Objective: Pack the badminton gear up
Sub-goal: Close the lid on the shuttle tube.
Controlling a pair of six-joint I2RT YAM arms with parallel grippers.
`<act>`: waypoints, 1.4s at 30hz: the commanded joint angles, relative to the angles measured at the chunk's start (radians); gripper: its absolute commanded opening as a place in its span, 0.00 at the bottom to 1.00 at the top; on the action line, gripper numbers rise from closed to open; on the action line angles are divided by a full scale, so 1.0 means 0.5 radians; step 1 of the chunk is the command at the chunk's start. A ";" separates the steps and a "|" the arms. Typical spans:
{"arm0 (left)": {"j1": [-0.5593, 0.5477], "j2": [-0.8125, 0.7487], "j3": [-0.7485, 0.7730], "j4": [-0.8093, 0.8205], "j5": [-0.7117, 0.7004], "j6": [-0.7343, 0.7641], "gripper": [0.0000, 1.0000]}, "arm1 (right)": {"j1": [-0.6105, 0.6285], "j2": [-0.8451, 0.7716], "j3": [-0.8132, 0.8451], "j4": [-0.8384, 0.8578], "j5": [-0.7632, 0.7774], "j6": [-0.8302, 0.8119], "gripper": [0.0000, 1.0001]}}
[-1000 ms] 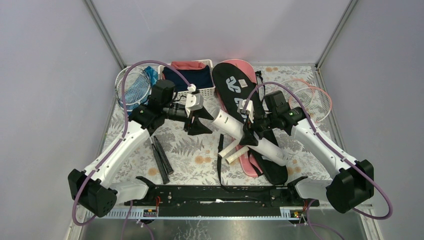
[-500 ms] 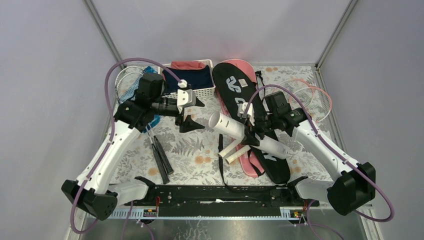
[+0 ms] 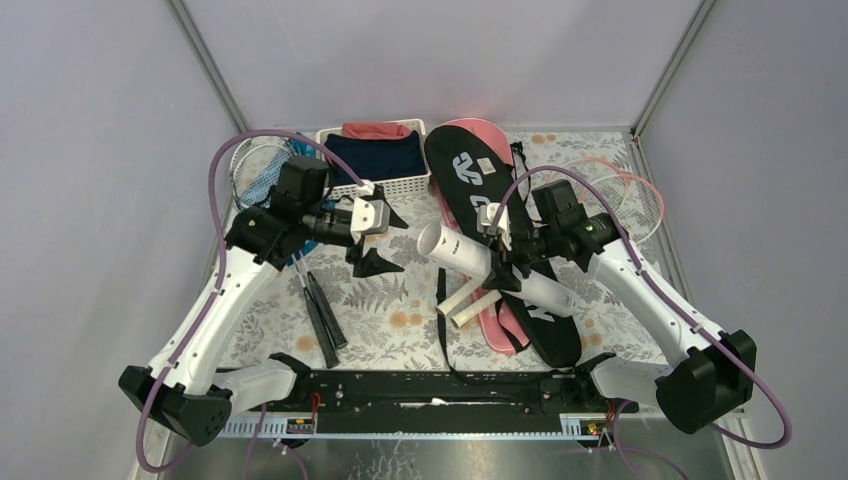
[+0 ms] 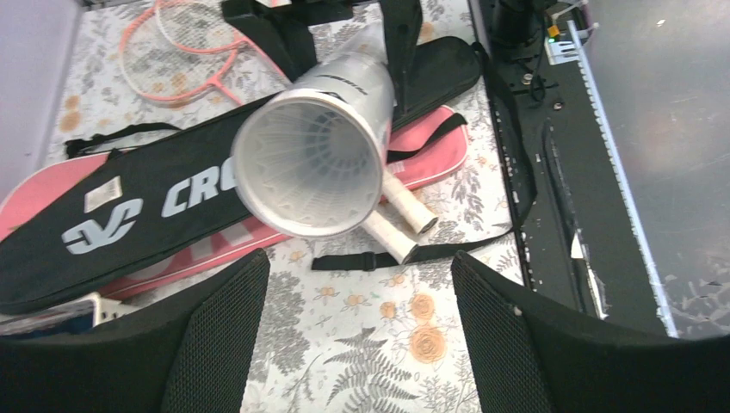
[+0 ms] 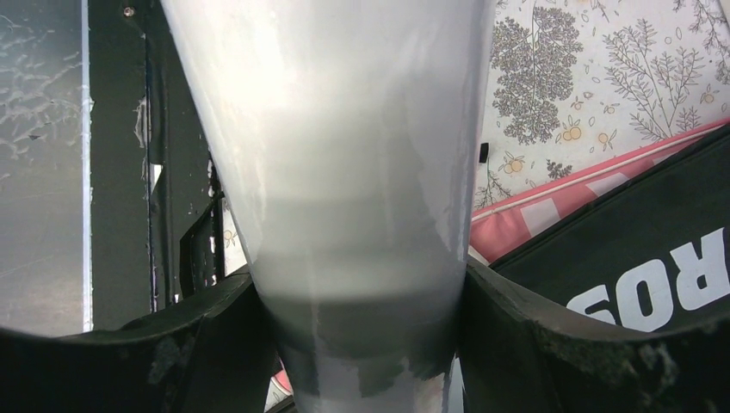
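White shuttlecock (image 4: 312, 163) inside the tube (image 4: 355, 82) shows only from left wrist

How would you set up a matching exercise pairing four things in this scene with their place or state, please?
Things:
1. shuttlecock tube
2. left gripper
3. black bag
4. white basket

Place or state:
A. lies on top of the pink bag
B. open, holding nothing
C. clamped in the right gripper
D. holds navy and red clothes

Pairs: 1-C, 2-B, 3-A, 4-D.
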 commanded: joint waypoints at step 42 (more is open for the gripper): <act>-0.252 0.131 -0.053 0.291 -0.125 -0.245 0.83 | 0.023 0.029 0.219 0.123 0.118 0.293 0.36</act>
